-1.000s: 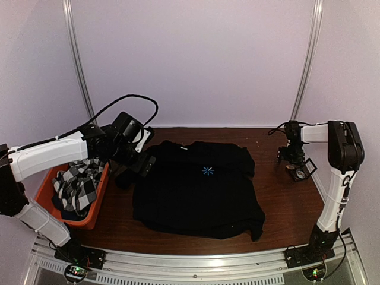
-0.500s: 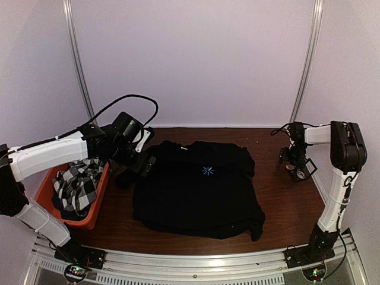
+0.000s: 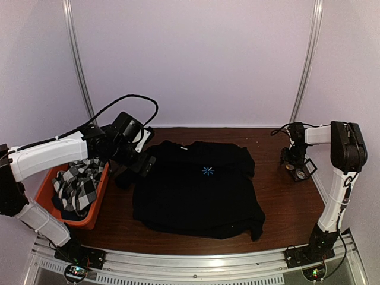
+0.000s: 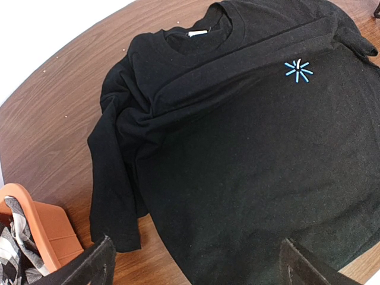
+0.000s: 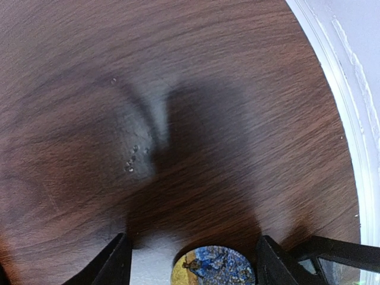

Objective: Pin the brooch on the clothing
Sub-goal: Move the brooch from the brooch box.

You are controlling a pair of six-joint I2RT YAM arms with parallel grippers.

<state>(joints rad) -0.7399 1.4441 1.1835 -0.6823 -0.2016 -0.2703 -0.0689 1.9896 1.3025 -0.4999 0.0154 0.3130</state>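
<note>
Brooch [image 5: 214, 268], round, painted, between parted fingers of right tool [image 5: 193, 249], left tool [image 4: 197, 243] wide open, empty, above rumpled clothing [image 4: 249, 148]

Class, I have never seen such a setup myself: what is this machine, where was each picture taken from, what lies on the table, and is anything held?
It is a robot: a left arm and a right arm, bolted at the table's near edge, each ending in a two-finger gripper. One picture looks down from above and behind; the other two come from cameras on the wrists. On the dark brown wooden table lies a black long-sleeved shirt with a light-blue starburst print. At the left an orange plastic bin holds a black-and-white checked cloth. The left gripper hovers open over the shirt, empty. The right gripper stands open around a small round blue-and-yellow brooch on the table, not yet gripping it.
</note>
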